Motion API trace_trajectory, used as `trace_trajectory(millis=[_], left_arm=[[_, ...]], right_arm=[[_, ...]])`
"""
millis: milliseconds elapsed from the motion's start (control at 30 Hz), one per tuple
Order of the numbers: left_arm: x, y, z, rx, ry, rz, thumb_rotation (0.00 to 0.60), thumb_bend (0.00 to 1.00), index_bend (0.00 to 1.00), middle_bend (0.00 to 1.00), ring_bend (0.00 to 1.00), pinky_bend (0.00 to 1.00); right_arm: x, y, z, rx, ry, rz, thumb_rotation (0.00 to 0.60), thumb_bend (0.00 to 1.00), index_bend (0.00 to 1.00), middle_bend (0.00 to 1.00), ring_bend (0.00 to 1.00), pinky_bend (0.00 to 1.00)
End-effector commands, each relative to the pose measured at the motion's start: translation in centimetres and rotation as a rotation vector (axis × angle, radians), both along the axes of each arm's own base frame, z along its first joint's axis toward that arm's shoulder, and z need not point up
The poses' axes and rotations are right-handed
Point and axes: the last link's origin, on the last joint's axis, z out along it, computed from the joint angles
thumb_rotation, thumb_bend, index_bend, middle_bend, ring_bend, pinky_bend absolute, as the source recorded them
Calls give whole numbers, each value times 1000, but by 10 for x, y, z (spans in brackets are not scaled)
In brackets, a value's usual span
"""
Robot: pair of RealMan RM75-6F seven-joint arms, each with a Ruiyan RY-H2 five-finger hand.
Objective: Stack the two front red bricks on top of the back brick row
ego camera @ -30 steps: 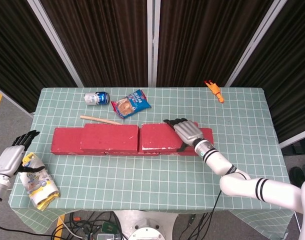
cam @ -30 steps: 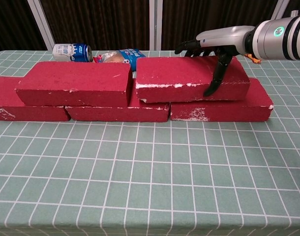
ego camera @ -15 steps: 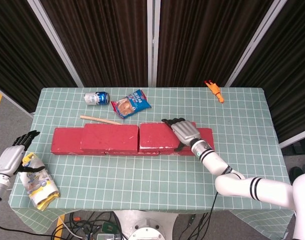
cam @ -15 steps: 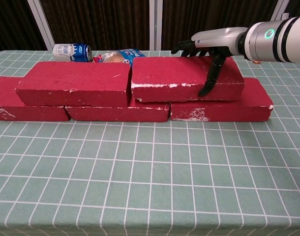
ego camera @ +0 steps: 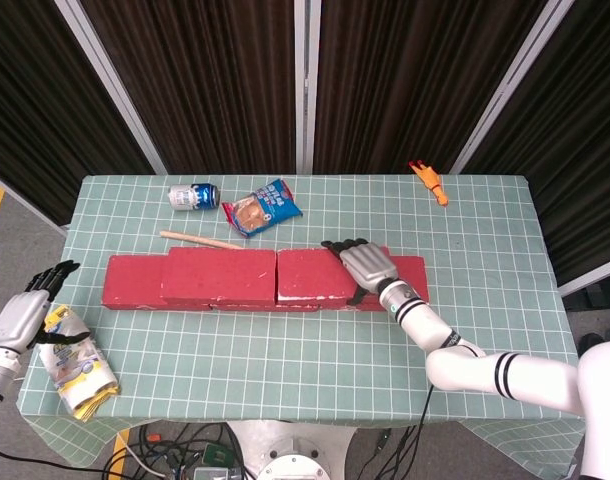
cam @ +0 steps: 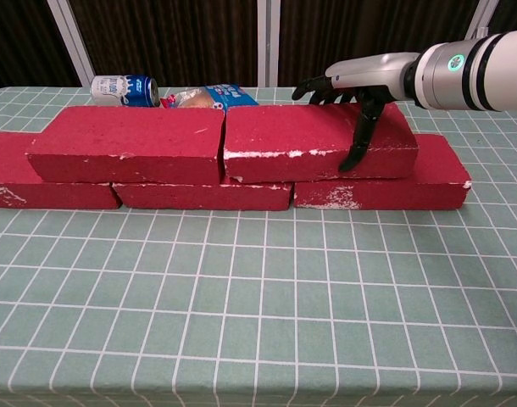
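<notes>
**A:** Let's start on the left. Our left hand waits off the edge of the desk, next to a yellow bag. Its fingers are apart and it holds nothing.

**B:** Then come the bricks. The back brick row lies flat along the desk, and two red bricks now sit on top of it. The left top brick rests in its place.

**A:** And the right top brick? A second ago we saw a gap between it and its neighbour.

**B:** We slid it to the left. Now the two top bricks touch end to end, or very nearly.

**A:** Our right hand has not let go. Its fingers reach over the back of that brick and its thumb presses down the front face, so it grips the brick.

**B:** So we think the stacking is almost done. Both bricks are up, and they line up well.

**A:** What is left, we think, is to open the right hand and lift it away without knocking the brick.

**B:** Behind the bricks lie a can, a snack bag and a wooden stick. Far right at the back is a small orange toy. None of them touch the bricks.
</notes>
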Motion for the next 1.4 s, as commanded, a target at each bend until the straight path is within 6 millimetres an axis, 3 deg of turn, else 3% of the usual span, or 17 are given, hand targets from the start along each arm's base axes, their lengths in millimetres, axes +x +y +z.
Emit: trace_trajectory(millis=[33, 1400], left_arm=[[0, 0, -1, -11, 2, 3, 600, 70, 42, 0, 0, 0], [-11, -3, -4, -26, -23, 21, 600, 70, 42, 0, 0, 0]], right_arm=[[1, 0, -1, 1, -1, 0, 600, 45, 19, 326, 121, 149], [8, 1, -9, 5, -6, -19, 600, 45, 20, 321, 120, 122]])
